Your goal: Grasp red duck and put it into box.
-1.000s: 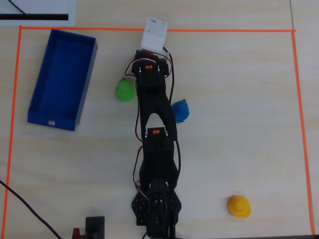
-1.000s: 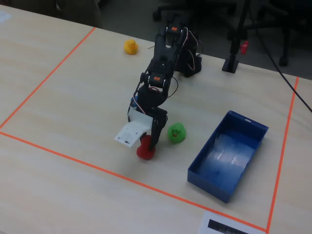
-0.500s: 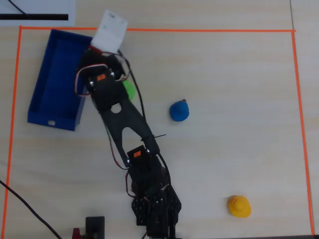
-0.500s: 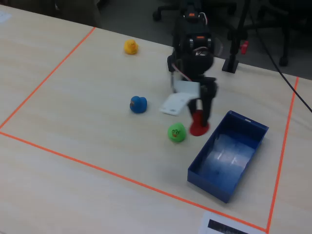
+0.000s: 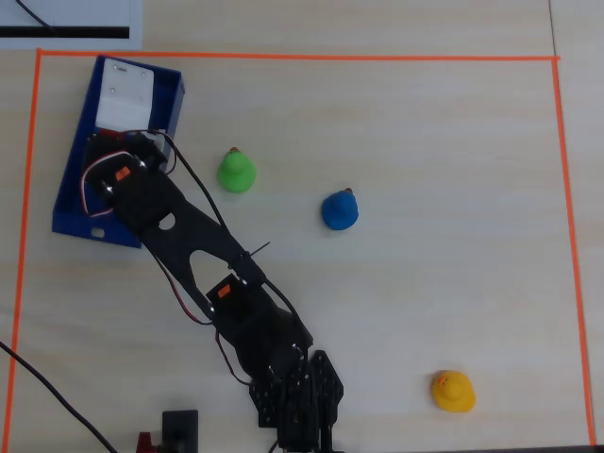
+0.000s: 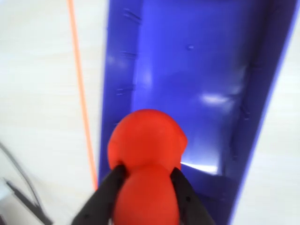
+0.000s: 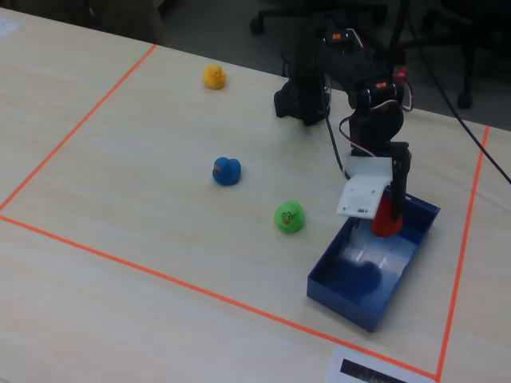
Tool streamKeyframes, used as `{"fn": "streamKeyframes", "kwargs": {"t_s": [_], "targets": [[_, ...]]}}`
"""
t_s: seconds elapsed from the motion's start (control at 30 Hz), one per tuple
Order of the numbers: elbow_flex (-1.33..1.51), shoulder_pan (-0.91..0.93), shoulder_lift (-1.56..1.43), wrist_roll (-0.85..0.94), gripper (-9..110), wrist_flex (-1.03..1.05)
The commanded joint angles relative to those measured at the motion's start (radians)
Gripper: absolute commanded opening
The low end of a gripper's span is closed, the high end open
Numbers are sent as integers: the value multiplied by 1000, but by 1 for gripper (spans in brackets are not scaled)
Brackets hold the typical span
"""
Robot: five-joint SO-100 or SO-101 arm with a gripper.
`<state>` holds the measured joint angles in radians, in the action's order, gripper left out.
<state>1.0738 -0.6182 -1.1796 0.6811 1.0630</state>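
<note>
The red duck [image 6: 146, 164] is held between my gripper's [image 6: 147, 180] two black fingers, which are shut on its body. It hangs just above the floor of the dark blue box [image 6: 197, 70]. In the fixed view the red duck [image 7: 386, 218] sits over the far end of the box [image 7: 351, 307], below my gripper [image 7: 391, 209] and the white wrist plate. In the overhead view my arm covers the box's [image 5: 71, 184] lower part, and the duck is hidden there.
A green duck [image 5: 236, 172], a blue duck [image 5: 339, 209] and a yellow duck [image 5: 453, 391] stand on the wooden table inside an orange tape border [image 5: 283, 56]. The orange tape [image 6: 80, 93] runs close beside the box. Cables trail at the table's lower left.
</note>
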Motion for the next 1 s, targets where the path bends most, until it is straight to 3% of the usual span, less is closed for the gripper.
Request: {"fn": "streamKeyframes", "kwargs": {"t_s": [0.0, 0.1, 0.2, 0.37, 0.43, 0.73, 0.97], "targets": [[-21, 6, -12, 25, 22, 21], [-46, 28, -31, 37, 33, 67], [-117, 71, -66, 87, 33, 138], [-215, 221, -265, 172, 2, 230], [-160, 299, -379, 245, 0, 244], [707, 551, -1132, 514, 0, -52], [1399, 549, -1741, 598, 0, -29]]}}
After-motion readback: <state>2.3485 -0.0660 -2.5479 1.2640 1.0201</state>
